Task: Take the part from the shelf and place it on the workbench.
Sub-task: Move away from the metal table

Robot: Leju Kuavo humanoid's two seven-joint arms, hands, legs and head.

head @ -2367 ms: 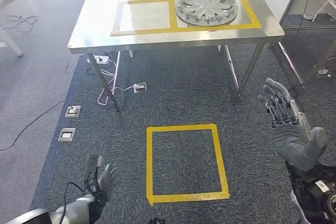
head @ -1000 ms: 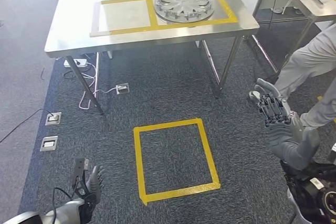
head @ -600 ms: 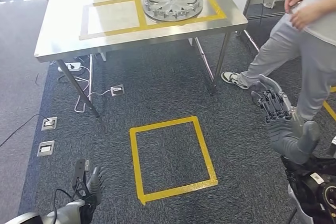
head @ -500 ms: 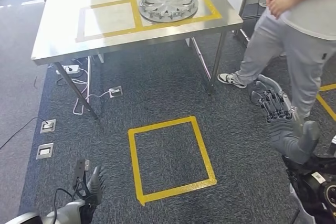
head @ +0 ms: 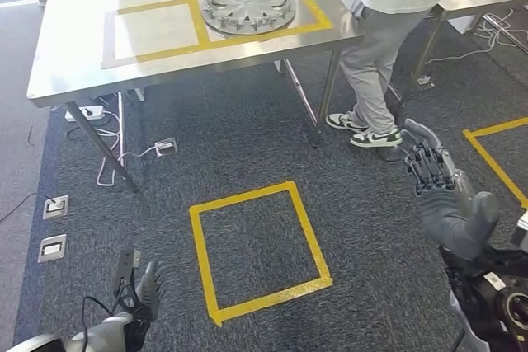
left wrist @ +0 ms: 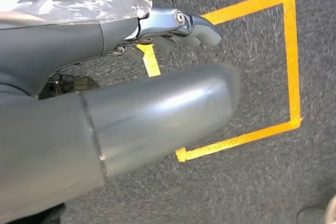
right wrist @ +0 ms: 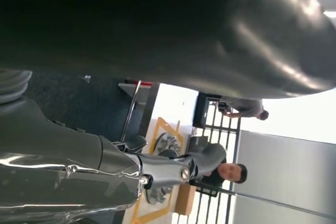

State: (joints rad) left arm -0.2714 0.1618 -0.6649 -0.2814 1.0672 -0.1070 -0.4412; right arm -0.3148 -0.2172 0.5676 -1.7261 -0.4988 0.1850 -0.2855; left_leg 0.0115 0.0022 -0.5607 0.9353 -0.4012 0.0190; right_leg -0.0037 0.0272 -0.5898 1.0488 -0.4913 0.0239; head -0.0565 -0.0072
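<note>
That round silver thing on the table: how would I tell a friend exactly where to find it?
Start at the steel workbench. Two squares outlined in yellow tape sit side by side on its top. The hubcap-like wheel cover lies flat in the square nearer the standing person; its neighbour is empty.

A grey part (head: 249, 5) lies on the workbench (head: 74, 55); a person (head: 386, 30) stands beside it.

Your right hand (head: 447, 195) is raised at the right of the head view, palm turned inward, fingers (head: 428, 164) extended and slightly apart, thumb (head: 479, 212) set off to the side; it holds nothing. Your left hand (head: 142, 294) hangs low at the lower left, fingers loosely spread, likewise holding nothing.
</note>
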